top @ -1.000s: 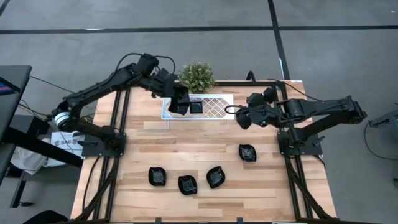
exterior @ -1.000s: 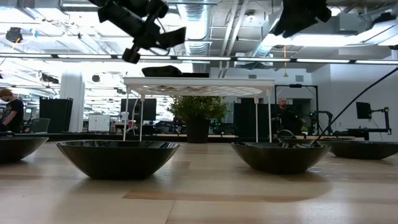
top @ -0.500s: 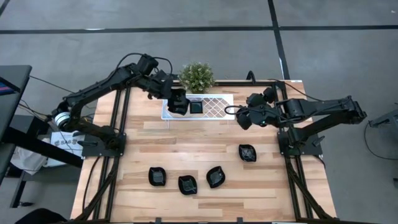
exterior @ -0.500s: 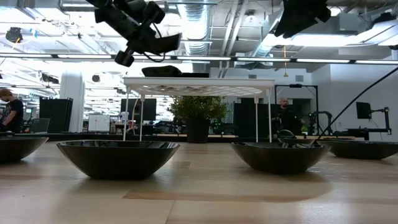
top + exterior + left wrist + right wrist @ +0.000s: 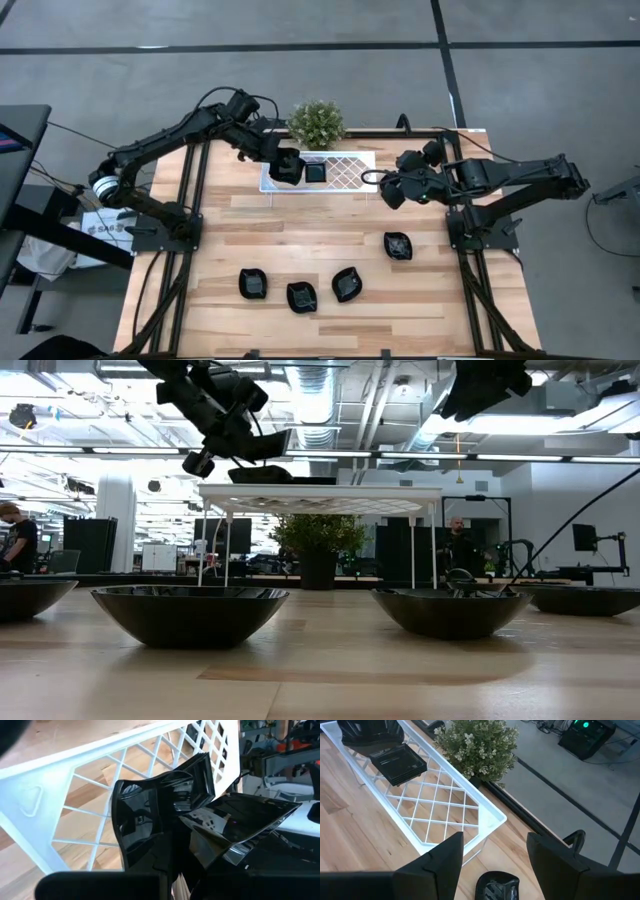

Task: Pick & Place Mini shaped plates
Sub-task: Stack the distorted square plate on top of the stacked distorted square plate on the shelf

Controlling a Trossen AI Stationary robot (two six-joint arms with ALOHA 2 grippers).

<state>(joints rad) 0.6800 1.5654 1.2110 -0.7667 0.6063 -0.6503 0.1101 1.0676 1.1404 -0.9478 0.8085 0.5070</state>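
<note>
The mini shaped plate [image 5: 210, 827] in the left gripper [image 5: 287, 166] had sunk lower over the white tray [image 5: 350, 170] during the last second, just beside a square plate [image 5: 316, 172] already placed there; the jaws stayed clenched on it, so release seemed imminent. Four plates [image 5: 300, 295] remained on the table [image 5: 220, 230]. The right gripper [image 5: 392, 190] hung released beside the tray's right end.

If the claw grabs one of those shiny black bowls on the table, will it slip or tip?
Probably slippery: the black dish looks glossy. It likely stays stiff, holding its shape. It may rock if pushed, since its rounded underside touches the table only at a narrow base.
</note>
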